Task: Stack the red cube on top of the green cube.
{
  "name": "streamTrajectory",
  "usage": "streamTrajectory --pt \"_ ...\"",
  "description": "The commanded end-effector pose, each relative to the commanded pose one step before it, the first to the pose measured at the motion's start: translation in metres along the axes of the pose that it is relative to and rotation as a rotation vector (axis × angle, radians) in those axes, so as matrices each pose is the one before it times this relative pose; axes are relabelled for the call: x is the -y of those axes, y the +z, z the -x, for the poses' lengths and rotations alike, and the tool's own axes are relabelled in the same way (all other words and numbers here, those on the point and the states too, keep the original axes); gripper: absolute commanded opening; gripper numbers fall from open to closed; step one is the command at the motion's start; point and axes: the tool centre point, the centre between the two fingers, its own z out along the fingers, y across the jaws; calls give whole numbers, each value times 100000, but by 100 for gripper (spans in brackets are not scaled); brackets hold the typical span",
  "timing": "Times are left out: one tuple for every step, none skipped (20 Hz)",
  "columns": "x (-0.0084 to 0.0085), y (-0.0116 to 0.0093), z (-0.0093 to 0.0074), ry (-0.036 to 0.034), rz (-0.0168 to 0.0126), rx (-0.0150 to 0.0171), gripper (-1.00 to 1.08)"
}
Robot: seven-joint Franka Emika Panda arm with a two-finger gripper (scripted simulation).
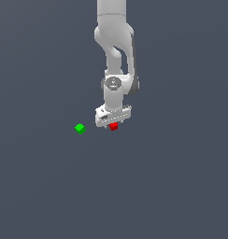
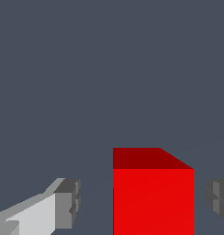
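The red cube (image 1: 114,126) lies on the dark grey floor, right under the white arm's hand. My gripper (image 1: 113,123) is lowered around it. In the wrist view the red cube (image 2: 153,195) stands between the two fingertips (image 2: 68,204), with a gap on each side, so the gripper (image 2: 141,202) is open and touches nothing. The cube sits nearer one finger than the other. The green cube (image 1: 80,128) lies on the floor toward the exterior view's left of the red cube, apart from it. It is out of the wrist view.
The floor (image 1: 172,186) is a plain dark grey surface. The white arm (image 1: 114,42) rises straight up behind the hand.
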Motion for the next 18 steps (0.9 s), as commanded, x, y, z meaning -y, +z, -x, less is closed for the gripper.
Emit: streamTrajectory --pt "-30 727 -7 -99 48 -82 100" --pt "-17 173 3 0 0 0 100" --pt "10 121 -8 -48 9 1 100" --pt "-7 73 0 0 0 0 100" --pt "-2 24 0 0 0 0 100" --pt "0 0 0 0 0 0 -100" --pt "0 0 0 0 0 0 -100" --pt "0 0 0 0 0 0 -100" --pt "0 0 0 0 0 0 -100" --pt "0 0 0 0 0 0 -100" --pt "0 0 0 0 0 0 -100" --pt "0 0 0 0 0 0 -100" --pt "0 0 0 0 0 0 -100" --pt "0 0 0 0 0 0 -100" --pt "0 0 0 0 0 0 -100" --pt "-28 -41 16 40 27 -8 -100" --pt "0 -24 1 0 0 0 -100" --pt "0 -71 2 0 0 0 -100"
